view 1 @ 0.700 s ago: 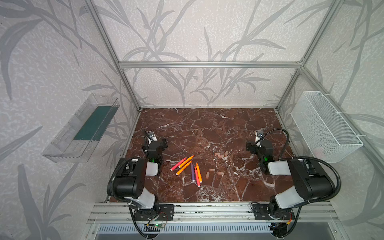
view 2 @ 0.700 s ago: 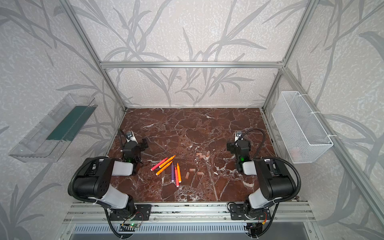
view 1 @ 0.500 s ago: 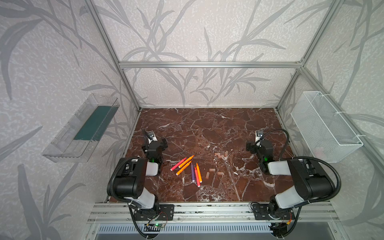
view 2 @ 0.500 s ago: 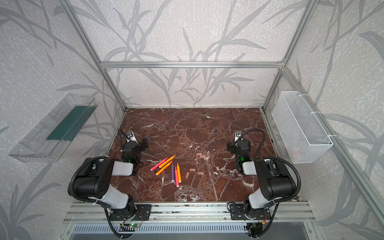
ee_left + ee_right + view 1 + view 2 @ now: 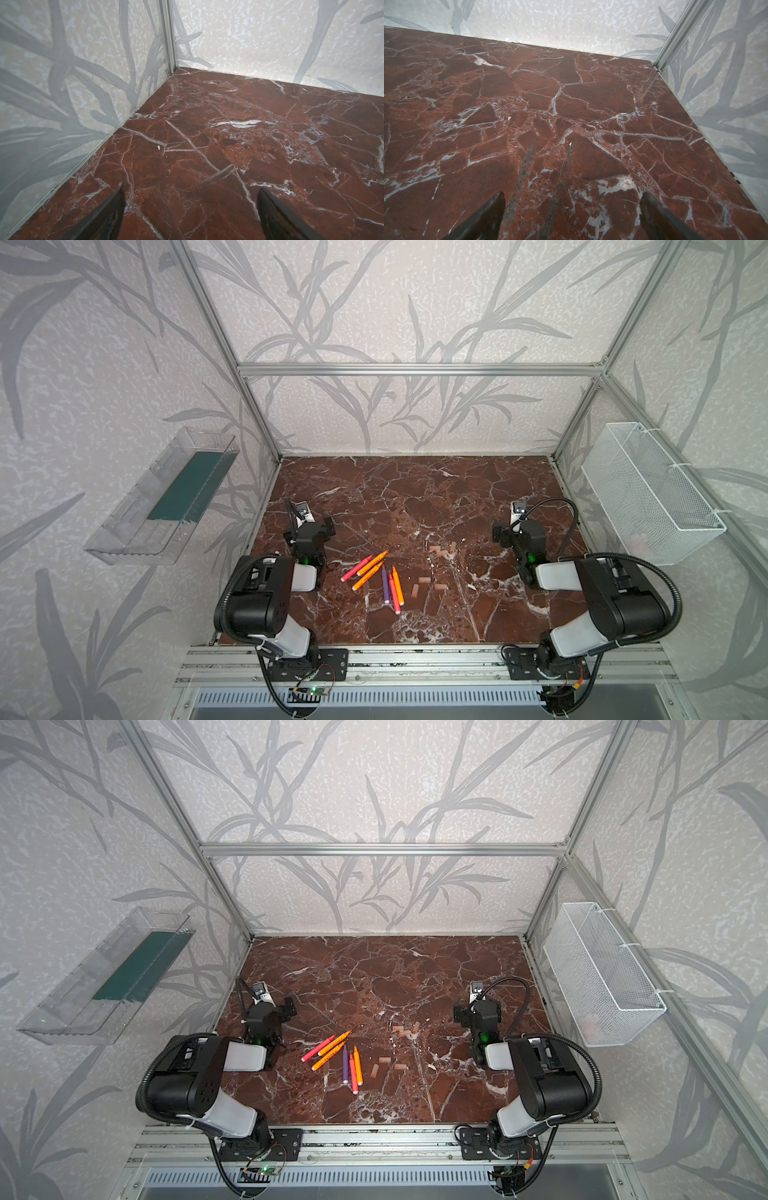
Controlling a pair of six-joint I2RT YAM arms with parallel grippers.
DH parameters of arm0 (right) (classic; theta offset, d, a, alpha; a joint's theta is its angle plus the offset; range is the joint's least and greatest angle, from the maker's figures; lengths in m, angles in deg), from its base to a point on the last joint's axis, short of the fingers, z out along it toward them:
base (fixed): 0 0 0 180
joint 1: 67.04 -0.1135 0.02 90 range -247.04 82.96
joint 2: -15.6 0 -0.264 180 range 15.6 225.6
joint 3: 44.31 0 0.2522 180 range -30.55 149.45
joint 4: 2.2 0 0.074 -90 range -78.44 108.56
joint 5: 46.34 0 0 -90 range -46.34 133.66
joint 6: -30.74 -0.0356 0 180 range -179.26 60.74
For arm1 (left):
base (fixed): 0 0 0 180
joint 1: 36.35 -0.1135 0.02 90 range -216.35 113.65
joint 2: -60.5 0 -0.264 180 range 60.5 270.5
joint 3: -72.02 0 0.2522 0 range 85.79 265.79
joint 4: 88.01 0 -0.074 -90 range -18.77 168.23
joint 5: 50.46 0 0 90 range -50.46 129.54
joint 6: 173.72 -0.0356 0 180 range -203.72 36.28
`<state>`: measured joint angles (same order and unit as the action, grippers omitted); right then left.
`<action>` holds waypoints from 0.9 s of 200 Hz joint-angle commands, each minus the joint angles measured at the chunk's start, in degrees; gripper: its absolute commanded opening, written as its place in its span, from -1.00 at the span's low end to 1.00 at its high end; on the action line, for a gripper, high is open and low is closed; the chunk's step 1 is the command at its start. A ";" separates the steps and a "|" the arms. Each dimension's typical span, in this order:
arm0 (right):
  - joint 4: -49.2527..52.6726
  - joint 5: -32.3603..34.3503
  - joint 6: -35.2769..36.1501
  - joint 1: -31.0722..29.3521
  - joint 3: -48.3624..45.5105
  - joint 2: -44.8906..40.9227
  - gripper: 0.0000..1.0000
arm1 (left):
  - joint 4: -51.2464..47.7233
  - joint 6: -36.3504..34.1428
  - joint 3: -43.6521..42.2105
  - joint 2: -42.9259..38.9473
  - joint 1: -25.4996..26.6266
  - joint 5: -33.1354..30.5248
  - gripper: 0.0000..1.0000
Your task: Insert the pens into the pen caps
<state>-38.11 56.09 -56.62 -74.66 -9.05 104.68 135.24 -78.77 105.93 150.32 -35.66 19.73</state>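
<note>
Several pens lie loose in a cluster on the marble table (image 5: 415,489) (image 5: 374,969), left of the middle: orange ones (image 5: 372,562) (image 5: 332,1048), two pink-red ones (image 5: 356,568) (image 5: 318,1047) and a purple one (image 5: 385,584) (image 5: 345,1065). Several pale beige pen caps lie to their right, one group further back (image 5: 436,548) (image 5: 399,1028) and one nearer (image 5: 424,580) (image 5: 384,1060). My left gripper (image 5: 311,531) (image 5: 272,1011) (image 5: 191,207) rests left of the pens, open and empty. At the right side my right gripper (image 5: 519,531) (image 5: 478,1013) (image 5: 573,207) is open and empty too. Neither wrist view shows pens or caps.
A clear plastic tray (image 5: 162,497) hangs on the left wall and a white wire basket (image 5: 648,493) on the right wall. Aluminium frame posts (image 5: 169,35) (image 5: 675,39) stand in the back corners. Both arm bases sit at the table's front edge.
</note>
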 commanded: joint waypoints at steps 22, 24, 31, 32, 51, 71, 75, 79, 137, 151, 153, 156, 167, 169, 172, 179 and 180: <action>-0.79 0.32 0.02 -0.38 0.72 -0.70 0.98 | 0.82 -1.29 -0.07 0.27 0.14 0.38 0.98; -0.96 0.27 0.03 -0.45 0.65 -0.78 0.98 | 1.08 -1.51 -0.18 0.16 0.18 0.52 0.98; -2.55 0.72 0.31 -0.51 0.12 -1.13 0.98 | 1.34 -2.11 -0.48 -0.66 0.66 0.34 0.98; -2.81 0.87 0.29 -0.53 -0.01 -1.20 0.98 | 1.34 -2.21 -0.51 -0.94 0.73 0.19 0.98; -2.15 1.42 0.33 -0.92 -1.62 -4.24 0.98 | -2.99 -4.01 -1.58 -8.57 3.12 -2.87 0.98; -5.03 6.93 1.59 -2.78 -3.11 -6.97 0.98 | -10.28 -4.07 -2.23 -17.58 4.07 -2.56 0.98; -3.41 8.94 1.71 -3.61 -3.13 -8.70 0.98 | -12.33 -2.65 -2.03 -19.46 4.17 -3.28 0.98; -1.16 9.84 1.57 -4.00 -2.93 -10.61 0.98 | -14.58 -0.79 -1.91 -21.52 4.16 -3.74 0.99; 44.78 3.10 -20.95 -4.07 11.06 -28.86 0.98 | -49.25 19.43 4.44 -47.99 3.98 11.96 0.98; 44.83 -7.87 -20.40 -4.12 12.76 -29.31 0.98 | -53.75 21.58 6.40 -49.61 4.01 15.62 0.98; 44.35 -9.37 -20.08 -4.08 12.71 -29.31 0.98 | -54.46 22.09 6.58 -49.86 4.02 15.60 0.98; 43.23 -11.63 -19.84 -4.10 12.50 -29.31 0.98 | -55.63 23.17 6.84 -50.15 3.95 15.06 0.98; 39.62 -15.67 -20.34 -3.99 11.12 -29.66 0.98 | -60.67 27.83 7.85 -51.63 3.76 11.44 0.98; 39.34 -15.98 -20.51 -3.98 10.81 -29.88 0.98 | -61.97 28.62 8.06 -51.95 3.65 10.93 0.98; 39.22 -16.18 -20.62 -3.98 10.46 -30.37 0.98 | -63.45 29.74 8.30 -52.37 3.48 10.36 0.98; 39.65 -15.79 -21.09 -3.98 9.64 -31.94 0.98 | -66.39 30.89 8.98 -53.42 3.07 10.42 0.99; 39.74 -15.56 -21.27 -3.98 9.50 -32.21 0.98 | -66.58 30.85 9.10 -53.56 2.99 10.68 0.98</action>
<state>-2.90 49.71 -73.82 -78.62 2.62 75.04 85.85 -57.85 112.75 99.55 -31.58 30.00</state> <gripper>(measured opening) 0.991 0.992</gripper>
